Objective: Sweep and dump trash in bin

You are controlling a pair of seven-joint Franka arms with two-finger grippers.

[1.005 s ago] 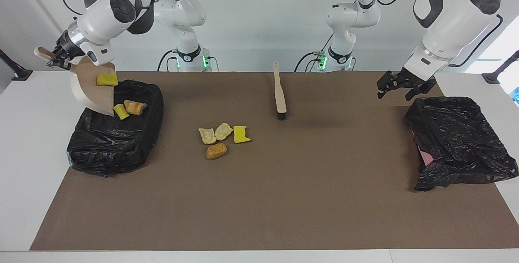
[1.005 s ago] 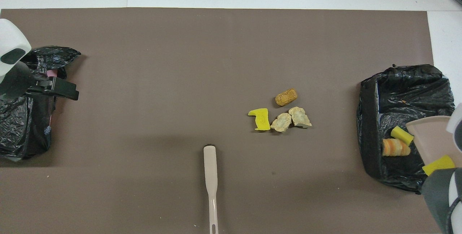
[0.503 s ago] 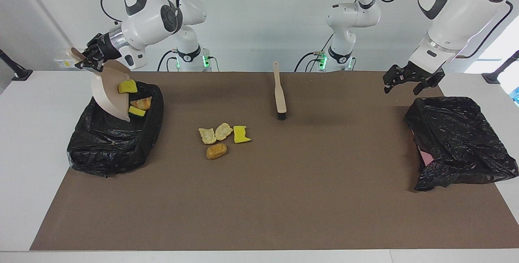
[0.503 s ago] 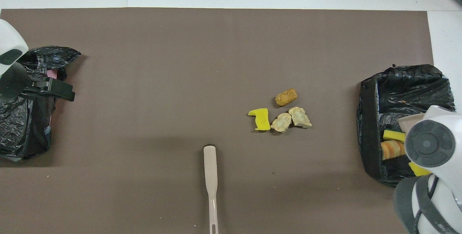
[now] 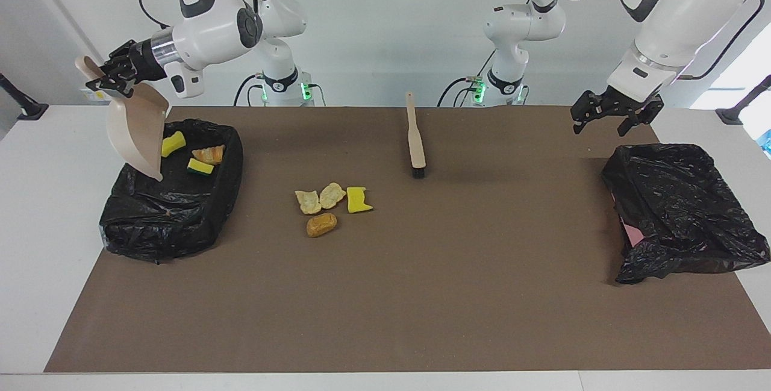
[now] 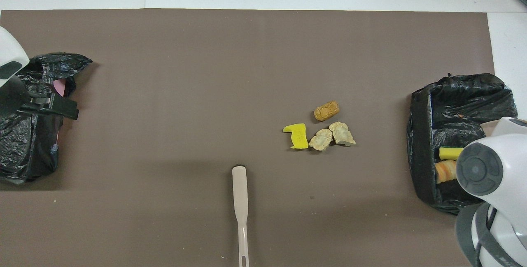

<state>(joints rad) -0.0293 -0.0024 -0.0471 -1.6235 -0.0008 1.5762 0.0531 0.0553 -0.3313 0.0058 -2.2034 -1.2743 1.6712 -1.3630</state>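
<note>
dustpan tipped over the bin, four scraps left on the mat

facing view: the right gripper [image 5: 114, 78] is clamped on the handle of the beige dustpan [image 5: 137, 131], which hangs steeply tilted over the black-lined bin [image 5: 174, 216] at the right arm's end of the table. the pan looks empty. three pieces of trash lie inside that bin: a yellow sponge chunk [image 5: 173, 143], a second sponge chunk [image 5: 199, 167] and a striped orange-brown lump [image 5: 209, 153]. the rest of the trash, four scraps [image 5: 331, 204], sits in a tight cluster on the brown mat [image 5: 385, 319], between the bin and the brush [image 5: 415, 138], nearer the brush. the brush lies flat, handle toward the robots, bristles toward the cluster. the left gripper [image 5: 608, 115] hangs with its fingers spread and nothing in them, over the mat just beside the second bagged bin [image 5: 680, 210]; that arm waits.

overhead view: the cluster [image 6: 319, 129] is farther from the robots than the brush [image 6: 240, 205] and to the bin's side of it. the bin [image 6: 428, 135] shows one sponge chunk [image 6: 450, 152] and the striped lump [image 6: 445, 170]; the right arm's body hides the pan and the third piece.

handling, as a judgement: the scraps look light, soft and springy, likely to roll or bounce rather than slide, so they are better swept than pinched. the brush is stiff; its slim handle is the place to take hold.
</note>
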